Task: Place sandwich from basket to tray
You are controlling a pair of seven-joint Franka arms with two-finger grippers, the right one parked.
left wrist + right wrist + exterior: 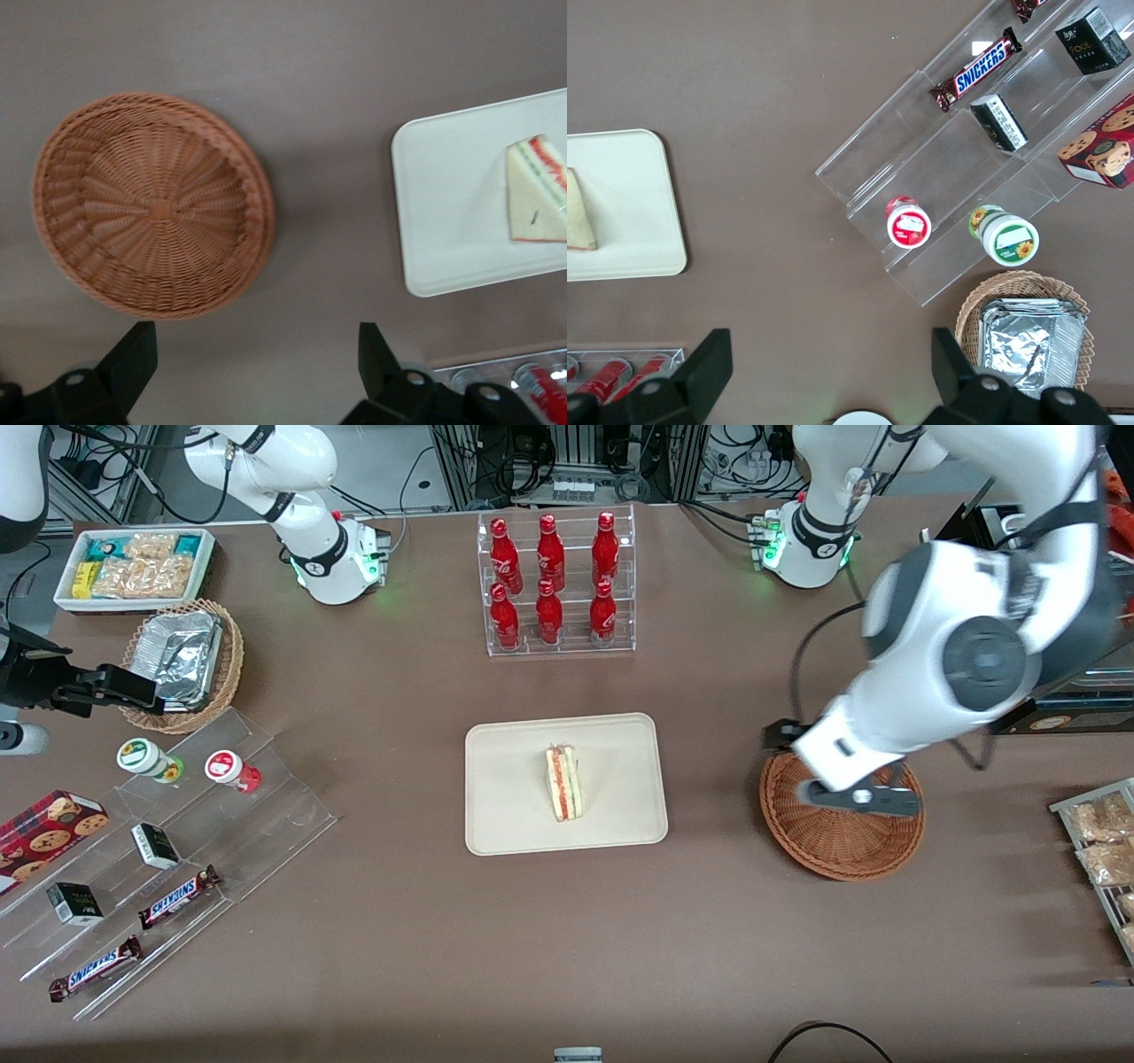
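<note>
1. Lying on the tray (514,797), the sandwich (563,783) is seen as a pale wedge with orange-red, white and green layers.
2. Part of the basket (842,841) is hidden by the gripper (861,799), held wide open above it with nothing gripped.

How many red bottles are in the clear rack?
6. In the clear rack three red bottles stand in the upper row and three in the lower row. None seem hidden. The gripper hangs open above the basket.
</note>
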